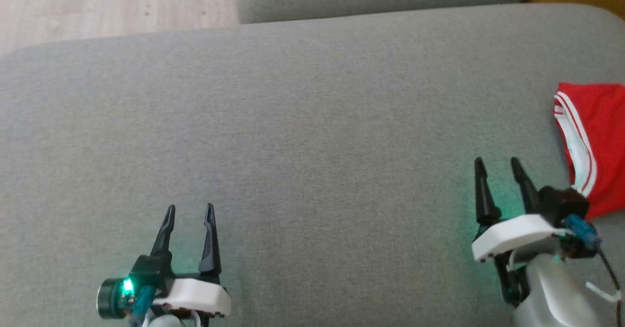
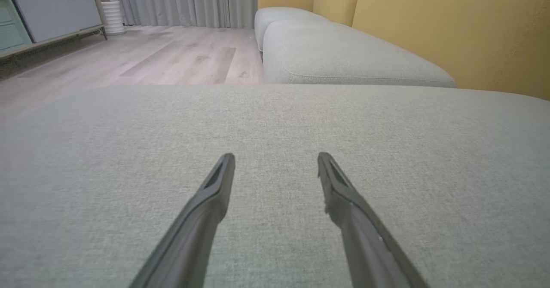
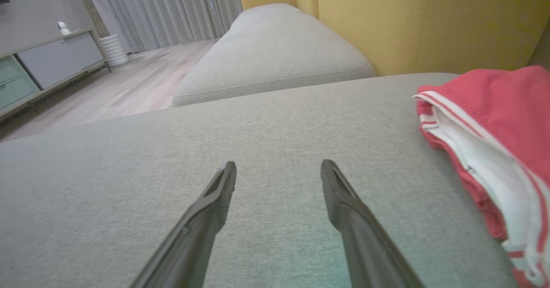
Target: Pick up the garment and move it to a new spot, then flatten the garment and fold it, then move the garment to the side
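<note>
At your far left the sofa cushion (image 1: 312,122) ends in a rounded edge with wooden floor (image 1: 112,5) beyond it, so cloth dragged too far that way could slide off. Your left tool (image 1: 190,206) hovers low over bare fabric, fingers apart and empty, with nothing near it to hit. The middle of the cushion gives you broad room to lay the garment out and fold it.

Your right tool (image 1: 496,160) is also spread and empty, and it points past the red garment (image 1: 598,136) rather than at it. The garment lies folded just to that tool's right, at the cushion's right side near the yellow backrest (image 3: 429,21).

The risk, as I judge it, is that you pinch only the top layer or the white-striped hem and it lifts as a twisted clump. You could also drive the fingertips into the soft upholstery and snag it. As you turn right, mind the backrest close beyond the garment.
</note>
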{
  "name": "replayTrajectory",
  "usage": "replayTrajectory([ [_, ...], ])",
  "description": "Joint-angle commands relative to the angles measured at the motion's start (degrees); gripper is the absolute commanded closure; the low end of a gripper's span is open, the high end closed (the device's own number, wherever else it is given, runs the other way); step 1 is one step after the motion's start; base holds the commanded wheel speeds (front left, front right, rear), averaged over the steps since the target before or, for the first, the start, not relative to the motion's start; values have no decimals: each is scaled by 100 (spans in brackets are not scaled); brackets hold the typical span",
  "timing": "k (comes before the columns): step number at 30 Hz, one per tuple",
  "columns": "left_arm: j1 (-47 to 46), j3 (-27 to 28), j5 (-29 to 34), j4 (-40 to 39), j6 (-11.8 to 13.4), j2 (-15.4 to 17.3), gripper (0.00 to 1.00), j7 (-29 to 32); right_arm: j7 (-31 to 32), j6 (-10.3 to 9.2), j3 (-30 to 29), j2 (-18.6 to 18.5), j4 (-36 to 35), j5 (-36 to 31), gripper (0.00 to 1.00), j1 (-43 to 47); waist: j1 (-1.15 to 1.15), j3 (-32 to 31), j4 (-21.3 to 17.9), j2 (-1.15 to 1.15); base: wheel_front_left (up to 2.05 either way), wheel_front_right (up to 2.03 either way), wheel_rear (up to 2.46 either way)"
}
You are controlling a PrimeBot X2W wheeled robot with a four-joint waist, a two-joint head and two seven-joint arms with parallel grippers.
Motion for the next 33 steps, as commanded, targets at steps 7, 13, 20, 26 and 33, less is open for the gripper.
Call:
replayTrajectory([
  [7, 56, 379, -111, -359, -33, 9, 0, -38, -63, -4, 370, 30, -263, 187, 0, 71, 1, -272, 230, 0, 0, 0, 0],
  [13, 216, 540, -112, -268, -187, 9, 0, -38, -63, -4, 526, 31, -257, 274, 0, 132, 1, -471, 298, 0, 0, 0, 0],
  [20, 308, 705, -257, -203, -337, 9, 0, -38, -63, -4, 635, 31, -287, 357, 0, 214, 1, -596, 271, 0, 0, 0, 0],
  [26, 311, 735, -317, -162, -440, 9, 0, -38, -63, -4, 649, 31, -332, 378, 0, 236, 1, -627, 219, 0, 0, 0, 0],
  [33, 503, 530, -410, 312, -450, -6, 100, 36, 44, 0, 469, 41, 153, 437, 100, 466, 1, -635, 200, 0, 0, 0, 0],
])
